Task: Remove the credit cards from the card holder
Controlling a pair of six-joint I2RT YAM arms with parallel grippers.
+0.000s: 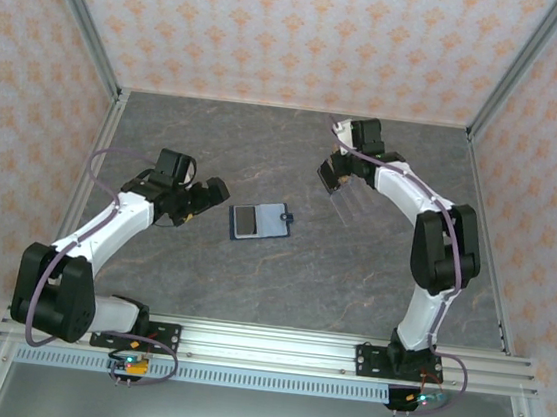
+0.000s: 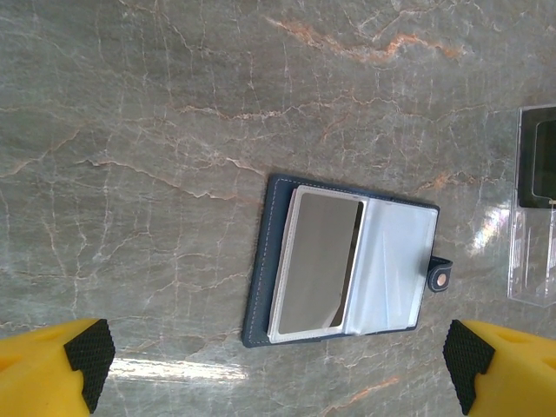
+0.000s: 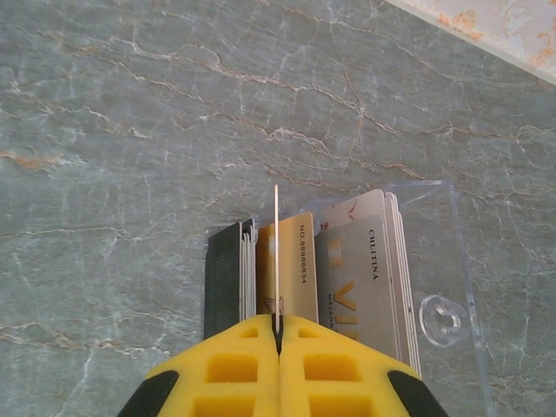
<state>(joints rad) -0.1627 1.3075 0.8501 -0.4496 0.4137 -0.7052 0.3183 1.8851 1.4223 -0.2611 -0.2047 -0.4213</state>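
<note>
Wallet (image 1: 260,221): open flat mid-table, a grey card (image 2: 317,261) in one pocket.
Left gripper (image 2: 276,369): jaws wide and empty; we see the wallet just ahead, between the fingers.
Card axis: long side points toward those jaws.
Right gripper (image 3: 278,334): pinching a thin card (image 3: 276,252) over a clear tray (image 3: 452,252), well apart from the wallet.
Nearer arm: we judge the left.

The desk (image 1: 351,277) is grey, veined like marble. Pale orange-patterned walls (image 1: 279,27) enclose it. A clear plastic case (image 3: 439,226) lies there.

A robot lab booth: wallpaper panels (image 1: 279,27) and metal rails (image 1: 273,344) enclose a stone-look table (image 1: 265,147) carrying bolted robot arms (image 1: 116,225) (image 1: 440,247).
</note>
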